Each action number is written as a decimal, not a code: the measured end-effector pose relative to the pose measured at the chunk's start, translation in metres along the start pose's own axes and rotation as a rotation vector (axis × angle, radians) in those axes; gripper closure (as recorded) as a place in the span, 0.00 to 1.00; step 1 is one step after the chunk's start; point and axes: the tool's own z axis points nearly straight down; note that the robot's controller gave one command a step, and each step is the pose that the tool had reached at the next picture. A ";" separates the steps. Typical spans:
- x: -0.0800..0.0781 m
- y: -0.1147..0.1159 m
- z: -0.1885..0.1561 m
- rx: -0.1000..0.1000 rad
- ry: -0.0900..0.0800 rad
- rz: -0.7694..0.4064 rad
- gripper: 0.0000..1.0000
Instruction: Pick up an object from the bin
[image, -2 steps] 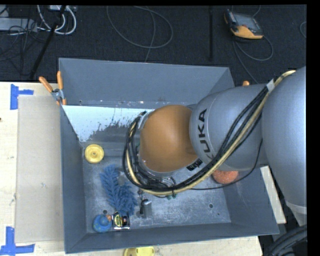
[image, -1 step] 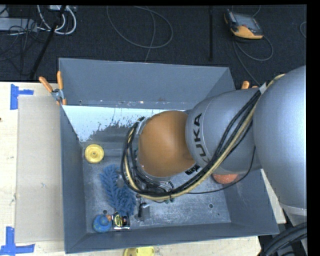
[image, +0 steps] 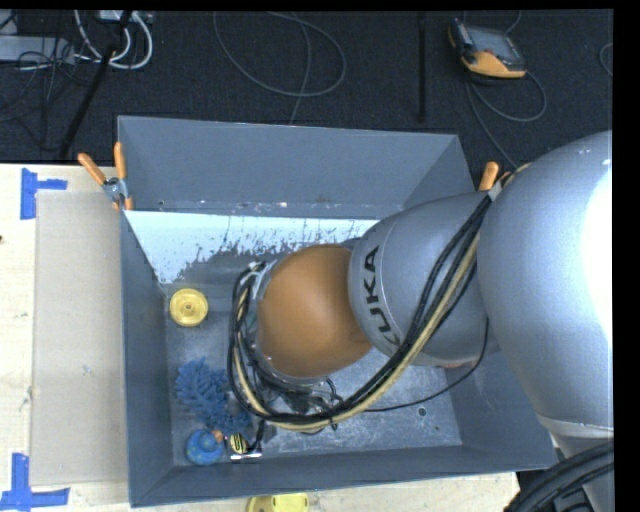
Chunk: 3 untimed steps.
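Blue frilly thing (image: 203, 388) – front-left corner, near bin (image: 143, 380) walls, just beside claw (image: 248, 432) – claw's grip: cannot tell.

- The grey bin (image: 300, 170) is looking like matt metal, its back wall and floor showing pale scuffs and scratches.
- The yellow disc (image: 188, 307) is looking like smooth plastic.
- The blue tufted thing (image: 205, 388) is looking rough and fuzzy, like soft fibre.
- The orange cover (image: 305, 315) is shining smooth and glossy.
- The silver arm (image: 540, 280) is gleaming with a smooth sheen.
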 end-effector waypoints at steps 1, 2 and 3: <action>0.000 0.000 0.000 0.000 0.000 0.001 1.00; 0.016 0.004 -0.033 -0.002 0.010 -0.014 1.00; 0.004 -0.006 -0.038 0.003 -0.005 -0.029 1.00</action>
